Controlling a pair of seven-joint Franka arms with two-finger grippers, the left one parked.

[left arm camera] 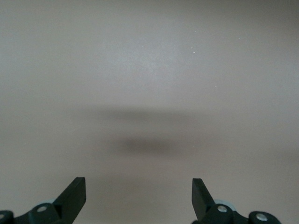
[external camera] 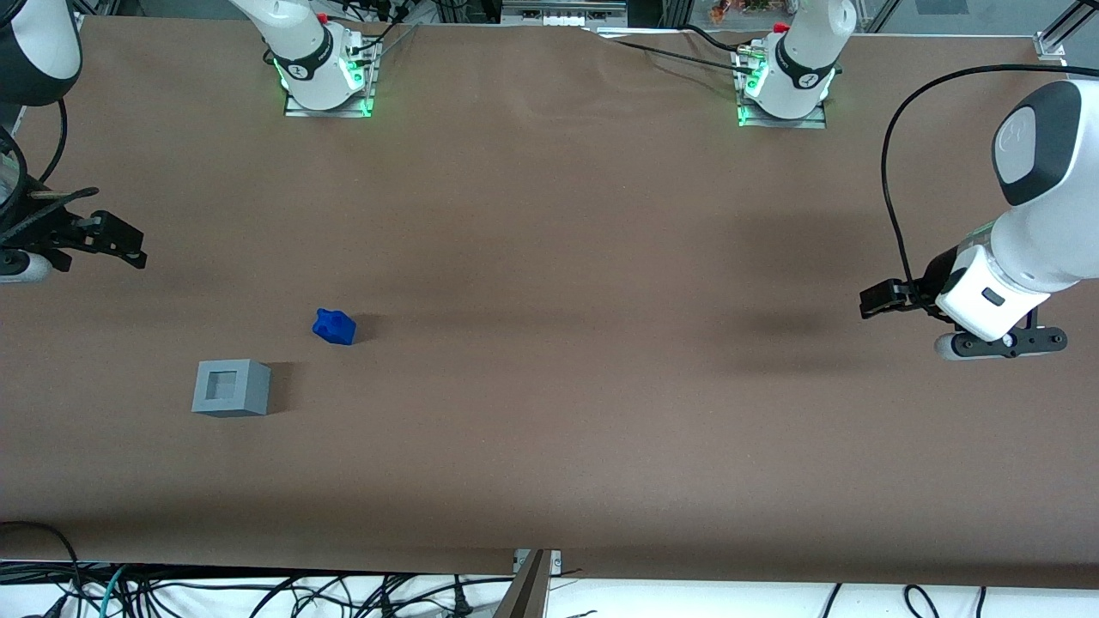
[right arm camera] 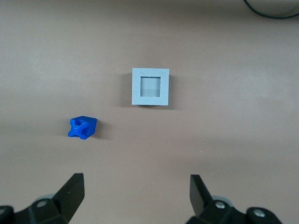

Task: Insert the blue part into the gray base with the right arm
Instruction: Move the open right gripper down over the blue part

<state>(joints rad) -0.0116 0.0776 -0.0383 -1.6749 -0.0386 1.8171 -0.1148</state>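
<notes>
From the front view I get the whole brown table (external camera: pixel 549 283). The blue part (external camera: pixel 334 327) lies on it toward the working arm's end, and the gray base (external camera: pixel 231 388) sits near it, a little nearer to the front camera and apart from it, not touching. The right arm (external camera: pixel 34 51) is mostly cut off at the frame edge here; I see only a white and dark-grey link and the black gripper (external camera: pixel 116 240) hanging above the table, well apart from both pieces and farther from the camera than they are. From this angle I cannot read the gap between its fingers.

The left wrist view gives me only bare tabletop with soft shadows and the parked arm's own fingertips; neither task piece appears in it.

The right wrist view shows what the front view does not. I look straight down into the gray base (right arm camera: pixel 150 87): a light-grey cube with a square recess in its top face, the recess holding nothing. The blue part (right arm camera: pixel 82 127) shows a cross-shaped relief on one face and sits tilted on the table (right arm camera: pixel 233 140), beside the base with clear table between them. The gripper (right arm camera: pixel 135 193) has its fingers (right arm camera: pixel 72 191) spread wide, holding nothing, with both pieces outside the gap. Only the tips of the fingers show; the rest is cut off. A black cable (right arm camera: pixel 268 11) curves in at the frame edge.
</notes>
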